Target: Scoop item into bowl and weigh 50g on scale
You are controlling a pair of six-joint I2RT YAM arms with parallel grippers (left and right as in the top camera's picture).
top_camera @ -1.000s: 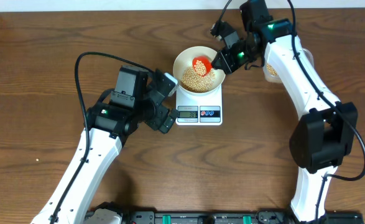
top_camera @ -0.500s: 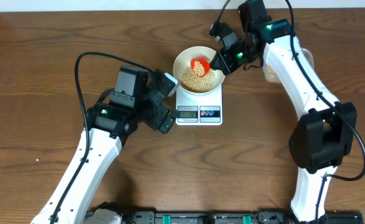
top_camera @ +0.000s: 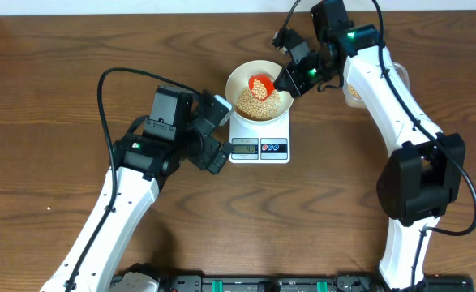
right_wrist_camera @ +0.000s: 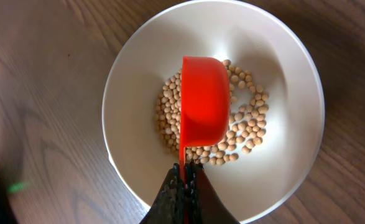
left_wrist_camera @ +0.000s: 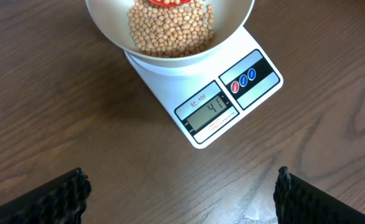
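Right arm: comes in at 2 o'clock of the bowl [top_camera: 232,81], forearm sloping down, wrist above the rim.
Right gripper [right_wrist_camera: 183,182]: pinched tight on the handle of the red scoop [right_wrist_camera: 204,106], which is tilted over the beans [right_wrist_camera: 244,134].
Left arm: bent, elbow back toward 7 o'clock.
Left gripper [top_camera: 221,134]: spread wide, empty, just beside the scale [left_wrist_camera: 170,84] at its 9 o'clock.
Beans: heaped in the bowl.
Bowl: on the scale, at 12 o'clock from the display [left_wrist_camera: 211,111].
Display: seems to read 41.

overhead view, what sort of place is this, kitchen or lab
Probably a robotics lab bench: a left arm and right arm mounted at a wooden table, with a scale and a bowl of beans between them.
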